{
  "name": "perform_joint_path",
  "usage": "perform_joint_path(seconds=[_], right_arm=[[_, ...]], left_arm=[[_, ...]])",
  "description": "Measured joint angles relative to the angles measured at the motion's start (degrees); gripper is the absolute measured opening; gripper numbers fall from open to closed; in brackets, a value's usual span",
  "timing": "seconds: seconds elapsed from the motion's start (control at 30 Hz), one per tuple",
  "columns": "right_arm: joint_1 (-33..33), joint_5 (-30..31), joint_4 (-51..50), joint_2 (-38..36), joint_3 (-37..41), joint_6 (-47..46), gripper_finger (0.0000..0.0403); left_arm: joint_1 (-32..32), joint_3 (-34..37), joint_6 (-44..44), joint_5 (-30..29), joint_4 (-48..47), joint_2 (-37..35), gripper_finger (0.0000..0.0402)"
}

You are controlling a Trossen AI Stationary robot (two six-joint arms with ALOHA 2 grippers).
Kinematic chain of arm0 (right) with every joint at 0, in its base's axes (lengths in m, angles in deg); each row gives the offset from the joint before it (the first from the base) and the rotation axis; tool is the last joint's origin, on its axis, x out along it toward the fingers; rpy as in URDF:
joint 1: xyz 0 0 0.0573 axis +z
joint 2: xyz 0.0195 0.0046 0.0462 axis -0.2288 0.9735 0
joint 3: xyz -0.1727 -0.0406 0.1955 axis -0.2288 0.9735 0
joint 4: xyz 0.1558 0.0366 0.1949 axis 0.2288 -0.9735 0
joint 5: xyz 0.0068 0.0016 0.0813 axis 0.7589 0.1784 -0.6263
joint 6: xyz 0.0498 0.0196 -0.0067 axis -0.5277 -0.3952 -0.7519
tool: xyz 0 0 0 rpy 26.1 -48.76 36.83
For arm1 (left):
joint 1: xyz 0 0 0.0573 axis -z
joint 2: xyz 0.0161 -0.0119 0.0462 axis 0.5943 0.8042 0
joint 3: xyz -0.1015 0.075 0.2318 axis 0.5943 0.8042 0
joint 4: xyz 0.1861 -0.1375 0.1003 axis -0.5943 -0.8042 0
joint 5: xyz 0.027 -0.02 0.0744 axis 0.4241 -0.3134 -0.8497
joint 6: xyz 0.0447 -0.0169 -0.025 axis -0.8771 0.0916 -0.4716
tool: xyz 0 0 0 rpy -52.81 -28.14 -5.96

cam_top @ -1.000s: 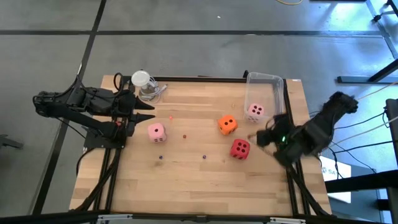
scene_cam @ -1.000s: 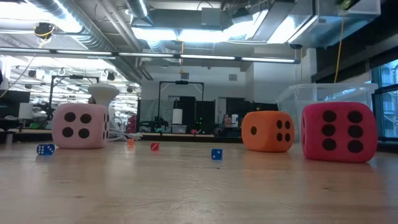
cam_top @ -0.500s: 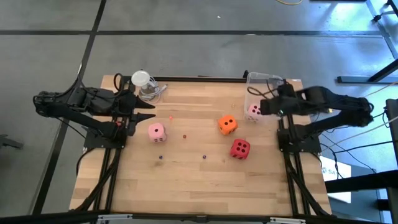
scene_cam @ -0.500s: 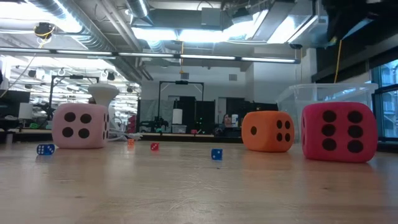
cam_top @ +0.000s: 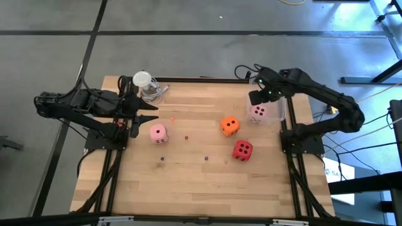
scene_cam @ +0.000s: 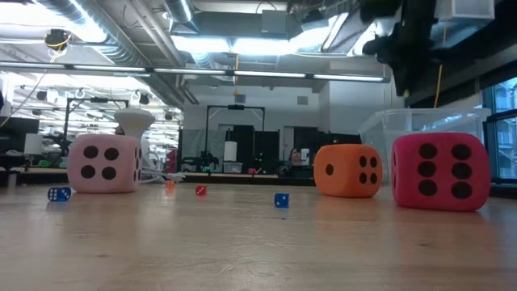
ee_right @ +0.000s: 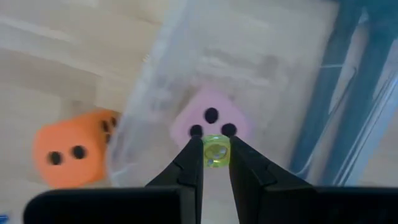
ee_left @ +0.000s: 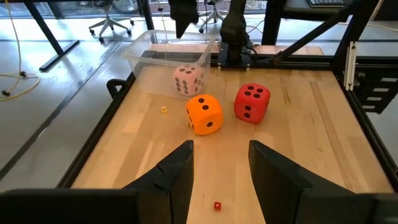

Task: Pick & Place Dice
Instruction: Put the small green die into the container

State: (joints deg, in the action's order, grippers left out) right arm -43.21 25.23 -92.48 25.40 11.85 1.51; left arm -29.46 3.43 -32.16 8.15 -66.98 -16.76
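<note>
Right hand [cam_top: 254, 98] is raised over the clear bin [cam_top: 280, 83] at the surface's [cam_top: 188, 182] far right corner; in its wrist view its fingers [ee_right: 189, 165] are nearly closed on a small yellow-green die [ee_right: 215, 152], directly above the pink die [cam_top: 258, 112] lying in the bin. Left hand [cam_top: 152, 115] waits at the left edge, fingers [ee_left: 180, 171] partly apart and holding nothing, just beside a second pink die [cam_top: 157, 132] resting on the surface. Orange die [cam_top: 229, 125] sits right of centre, near the bin but outside it. Red die [cam_top: 242, 149] lies apart from it, nearer the front edge. Several tiny dice are scattered on the boards, among them a blue one [scene_cam: 281, 200] and a red one [scene_cam: 200, 191]. A white cup-like item [cam_top: 143, 81] stands at the far left corner.
</note>
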Motion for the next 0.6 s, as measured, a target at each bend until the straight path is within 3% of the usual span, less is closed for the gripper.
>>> perform_joint_path(seconds=[0.23,0.6], right_arm=[[-4.7,-6.4,5.8,1.0,11.0,3.0,0.0051],[-4.9,-6.9,6.7,1.0,19.7,2.3,0.0051]], left_arm=[[0.0,0.0,0.0,0.0,-0.4,0.0,0.0145],[0.0,0.0,0.0,0.6,-0.4,1.0,0.0145]])
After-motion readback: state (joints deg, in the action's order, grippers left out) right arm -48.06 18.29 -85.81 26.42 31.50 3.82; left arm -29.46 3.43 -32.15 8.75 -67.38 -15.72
